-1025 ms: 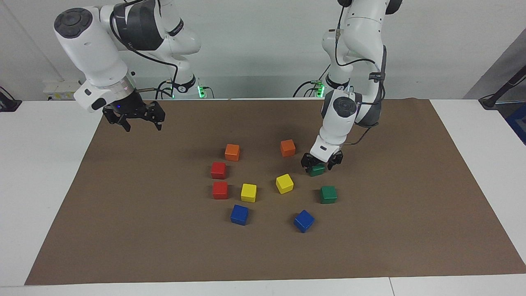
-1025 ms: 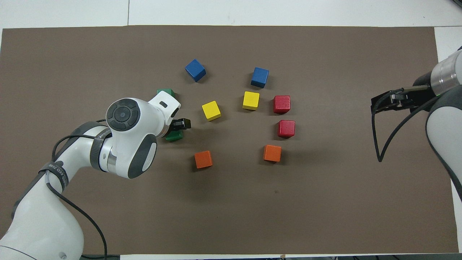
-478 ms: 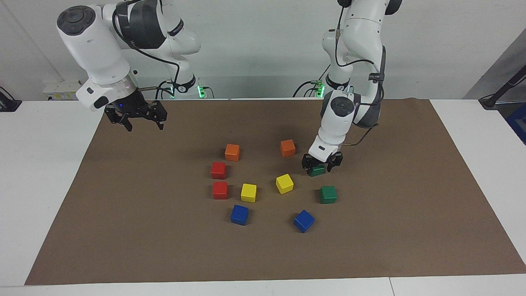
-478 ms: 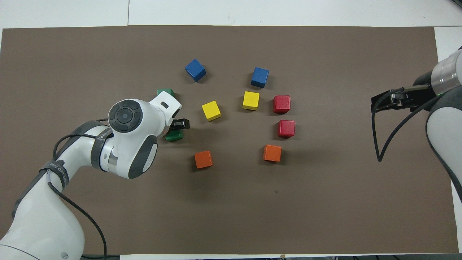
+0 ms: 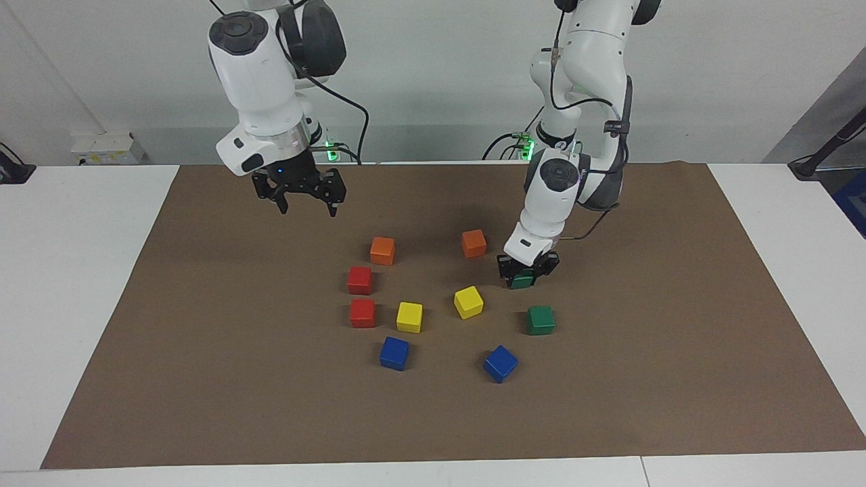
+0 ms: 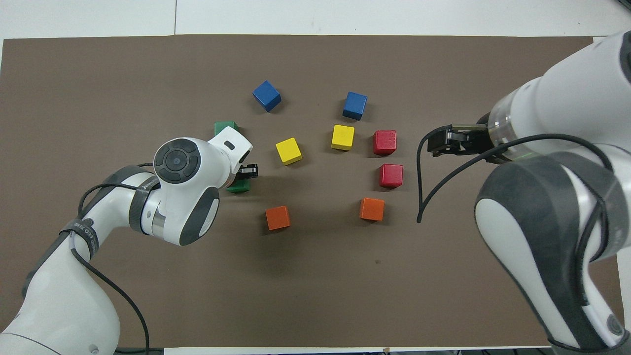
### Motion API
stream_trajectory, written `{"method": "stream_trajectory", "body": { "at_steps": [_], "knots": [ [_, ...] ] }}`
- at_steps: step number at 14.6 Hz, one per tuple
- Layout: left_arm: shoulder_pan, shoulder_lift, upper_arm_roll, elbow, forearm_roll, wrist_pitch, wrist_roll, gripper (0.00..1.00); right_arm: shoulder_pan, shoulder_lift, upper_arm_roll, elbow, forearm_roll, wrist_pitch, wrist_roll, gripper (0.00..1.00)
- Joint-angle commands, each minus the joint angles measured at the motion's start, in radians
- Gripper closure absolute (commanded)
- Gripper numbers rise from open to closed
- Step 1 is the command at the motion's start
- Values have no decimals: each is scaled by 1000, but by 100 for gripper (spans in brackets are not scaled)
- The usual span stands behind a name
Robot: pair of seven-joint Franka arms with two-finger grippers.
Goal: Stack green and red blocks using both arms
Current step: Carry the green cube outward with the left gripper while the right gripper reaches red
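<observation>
Fingers of the left gripper [image 5: 526, 268] have just pulled in tight on a green block [image 5: 523, 280]. A moment ago they stood wide on both sides of it; now they press on its two sides. The block sits between them and seems to rest on the brown mat [image 5: 676, 379], not lifted yet.

The other green block [image 5: 540, 320] lies near the fingers, farther from the robots, with a gap in between. An orange block [image 5: 473, 243] and a yellow block [image 5: 468, 302] sit close by too, toward the right arm's end, and neither touches the fingers.

The right gripper [image 5: 304, 199] has swung in from the mat's edge. It now hangs in the air over bare mat, with its fingers spread apart and nothing in them. The two red blocks [image 5: 360, 279] [image 5: 362, 312] lie on the mat, well apart from these fingers and not under them yet. Another orange block [image 5: 381, 250] lies beside the red ones.

This likely means the first grab is made, so the left arm can lift its green block and set it on the other green one. The right arm looks to be heading for a red block. No block is stacked yet.
</observation>
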Motion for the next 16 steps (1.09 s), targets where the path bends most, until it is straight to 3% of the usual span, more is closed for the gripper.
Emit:
{"method": "stream_trajectory", "body": {
  "at_steps": [1,7,9,14,16],
  "knots": [
    [1,-12,14,10,23,8,-35,100,41,9,-4,-57,14,91,76,0],
    [183,-95,16,73,23,-145,46,100,77,87,-4,-112,14,257,120,0],
    [275,-103,16,68,23,-163,161,100,77,119,-4,-124,15,331,120,0],
    [542,-109,14,45,21,-163,507,100,74,168,-4,-133,15,383,125,0],
    [611,-108,14,33,23,-154,573,100,64,162,-5,-201,14,421,105,0]
  ]
}}
